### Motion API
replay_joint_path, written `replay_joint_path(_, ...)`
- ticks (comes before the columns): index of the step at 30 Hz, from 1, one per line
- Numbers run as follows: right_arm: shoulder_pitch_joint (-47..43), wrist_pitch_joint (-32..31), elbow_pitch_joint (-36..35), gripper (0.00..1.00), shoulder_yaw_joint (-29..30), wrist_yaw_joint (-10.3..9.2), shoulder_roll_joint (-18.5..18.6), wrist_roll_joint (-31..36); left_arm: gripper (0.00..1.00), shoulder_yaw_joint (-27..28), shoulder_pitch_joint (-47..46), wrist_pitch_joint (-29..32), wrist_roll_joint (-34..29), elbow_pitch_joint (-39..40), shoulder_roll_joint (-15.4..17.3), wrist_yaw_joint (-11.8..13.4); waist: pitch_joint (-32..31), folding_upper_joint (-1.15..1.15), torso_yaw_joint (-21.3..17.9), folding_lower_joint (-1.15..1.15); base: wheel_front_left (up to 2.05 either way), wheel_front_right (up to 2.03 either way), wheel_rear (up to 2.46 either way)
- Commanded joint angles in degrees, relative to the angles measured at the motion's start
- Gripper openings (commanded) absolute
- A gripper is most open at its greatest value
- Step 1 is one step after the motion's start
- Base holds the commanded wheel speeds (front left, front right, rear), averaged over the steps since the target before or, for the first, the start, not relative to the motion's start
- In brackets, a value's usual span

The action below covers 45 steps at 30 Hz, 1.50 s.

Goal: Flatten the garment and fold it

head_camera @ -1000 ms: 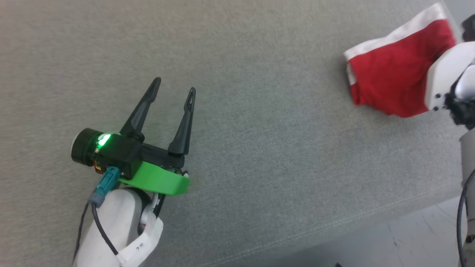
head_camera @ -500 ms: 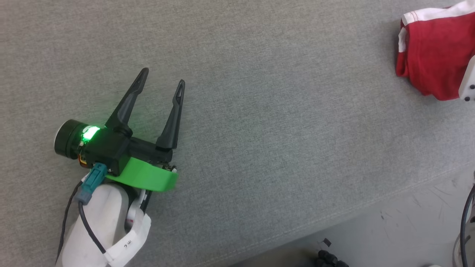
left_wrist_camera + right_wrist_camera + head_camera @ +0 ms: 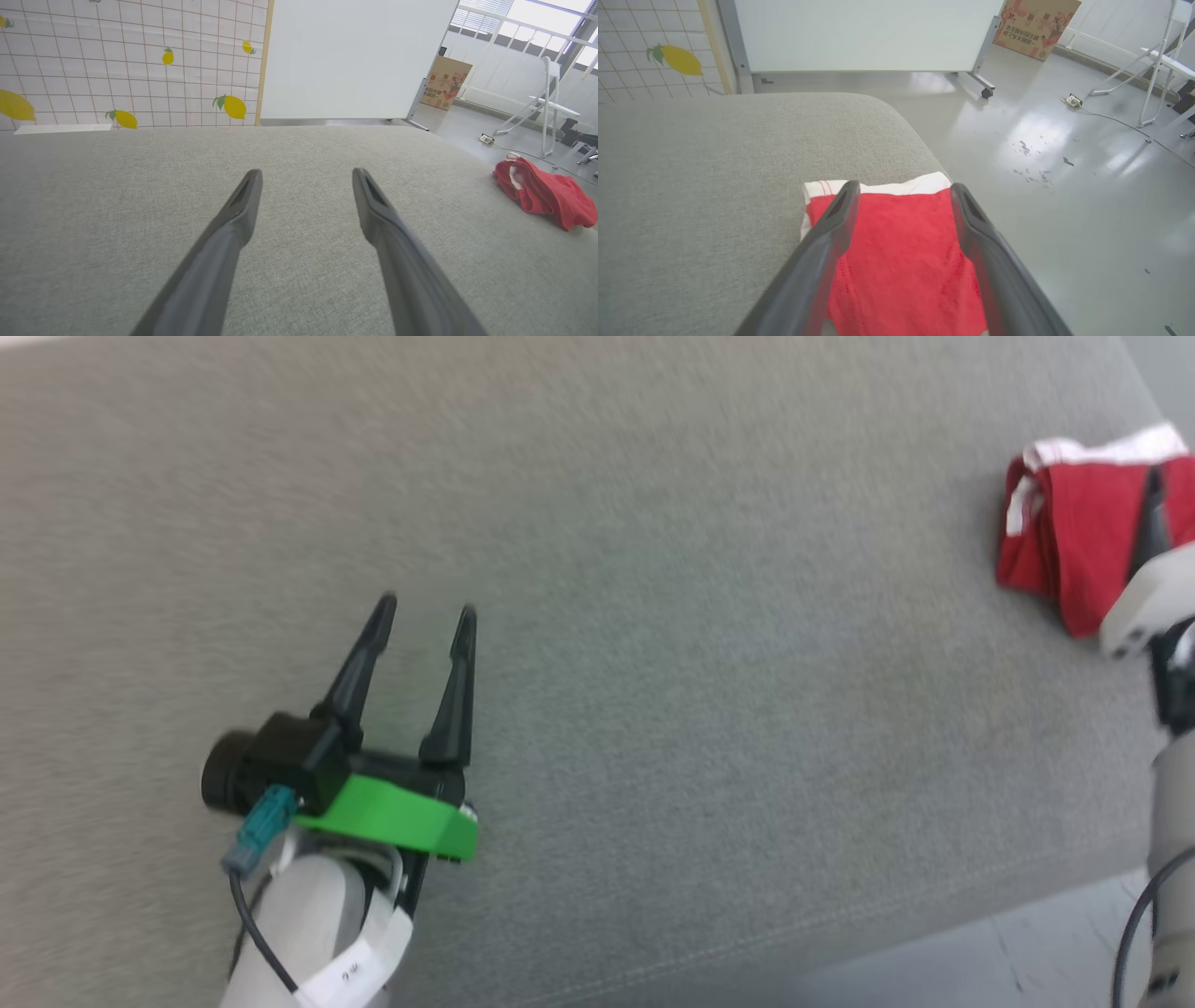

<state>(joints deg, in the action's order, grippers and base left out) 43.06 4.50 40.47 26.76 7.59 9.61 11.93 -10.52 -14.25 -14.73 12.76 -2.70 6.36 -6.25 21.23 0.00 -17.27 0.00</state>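
Observation:
The garment (image 3: 1074, 537), red with white trim, lies in a folded heap at the far right of the grey table, close to its right edge. My right gripper (image 3: 904, 186) hovers just over the garment (image 3: 901, 261), open, one finger on each side of the red cloth and nothing pinched. One dark right finger (image 3: 1156, 518) crosses the cloth in the head view. My left gripper (image 3: 425, 611) stands open and empty above bare table at the lower left, far from the garment (image 3: 542, 191), its fingers (image 3: 233, 224) spread.
The grey fabric table (image 3: 653, 616) ends in a front edge (image 3: 840, 924), with glossy floor (image 3: 1041, 140) beyond its right side. A whiteboard on wheels (image 3: 355, 56), a cardboard box (image 3: 1036, 25), a white chair (image 3: 546, 102) and a lemon-patterned wall (image 3: 117, 60) stand behind.
My right gripper has opened and let go of the garment, which has settled lower on the table. The head camera has shifted; my left gripper stays open.

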Motion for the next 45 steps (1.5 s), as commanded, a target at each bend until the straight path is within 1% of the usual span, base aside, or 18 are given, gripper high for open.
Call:
replay_joint_path(1, -2.50, 2.15, -1.65, 1.00, -2.49, -0.10, -0.16, -2.17, 1.00, 0.64, 1.26, -0.25, 0.47, -0.49, -0.51, 0.08, -8.88, 0.00, 6.25, 0.00, 0.00, 0.00, 0.00)
replay_joint_path(4, -8.07, 5.60, -6.37, 1.00, -7.44, -0.10, -0.22, -7.13, 1.00, 1.33, 2.98, -0.26, 0.49, -1.52, -1.38, 0.02, -11.79, 0.00, 8.26, 0.00, 0.00, 0.00, 0.00)
replay_joint_path(6, -13.12, 7.18, -11.01, 1.00, -10.59, -0.10, -0.10, -10.03, 1.00, 1.92, 3.95, -0.26, 0.46, -2.30, -1.94, 0.07, -13.55, 0.00, 9.84, 0.00, 0.00, 0.00, 0.00)
replay_joint_path(10, -22.65, 8.99, -20.61, 1.00, -14.99, -0.10, -0.49, -12.95, 1.00, 2.74, 5.46, -0.26, 0.43, -3.41, -2.70, 0.17, -16.28, 0.00, 12.82, 0.00, 0.00, 0.00, 0.00)
replay_joint_path(14, -30.82, 9.68, -29.31, 1.00, -16.60, -0.10, -2.23, -12.74, 1.00, 3.71, 7.02, -0.26, 0.48, -4.18, -3.12, 0.44, -18.19, 0.00, 15.58, 0.00, 0.00, 0.00, 0.00)
replay_joint_path(18, -36.83, 9.96, -35.20, 1.00, -16.43, -0.10, -4.39, -11.38, 1.00, 4.37, 8.28, -0.27, 0.47, -4.79, -3.32, 0.48, -19.33, 0.00, 18.19, 0.00, 0.00, 0.00, 0.00)
replay_joint_path(22, -41.19, 10.11, -38.15, 1.00, -16.40, -0.10, -5.93, -10.78, 1.00, 4.90, 9.47, -0.27, 0.57, -5.11, -3.41, 0.57, -20.07, 0.00, 19.99, 0.00, 0.00, 0.00, 0.00)
replay_joint_path(26, -44.27, 10.13, -39.10, 1.00, -15.89, -0.10, -6.57, -11.05, 1.00, 4.76, 10.35, -0.27, 0.94, -5.38, -3.45, 0.54, -20.41, 0.00, 21.07, 0.00, 0.00, 0.00, 0.00)
replay_joint_path(32, -45.95, 10.04, -39.17, 1.00, -15.82, -0.10, -6.70, -13.49, 1.00, 4.39, 10.70, -0.27, 1.60, -5.33, -3.46, 0.98, -20.19, 0.00, 21.00, 0.00, 0.00, 0.00, 0.00)
replay_joint_path(42, -46.36, 10.13, -38.34, 1.00, -16.18, -0.10, -6.72, -14.80, 1.00, 3.80, 10.91, -0.27, 1.93, -5.72, -3.47, 1.25, -20.58, 0.00, 20.54, 0.00, 0.00, 0.00, 0.00)
replay_joint_path(43, -45.55, 9.70, -38.40, 0.00, -16.13, 0.00, -6.59, -14.27, 0.00, 3.88, 10.12, -0.05, 1.23, -5.68, -3.22, 0.84, -20.58, 0.00, 20.54, 0.00, 0.00, 0.00, 0.00)
replay_joint_path(45, -45.53, 9.60, -38.40, 0.00, -16.09, 0.00, -6.58, -14.27, 0.00, 3.93, 10.09, 0.04, 1.17, -5.68, -3.19, 0.83, -20.58, 0.00, 20.53, 0.00, 0.00, 0.00, 0.00)
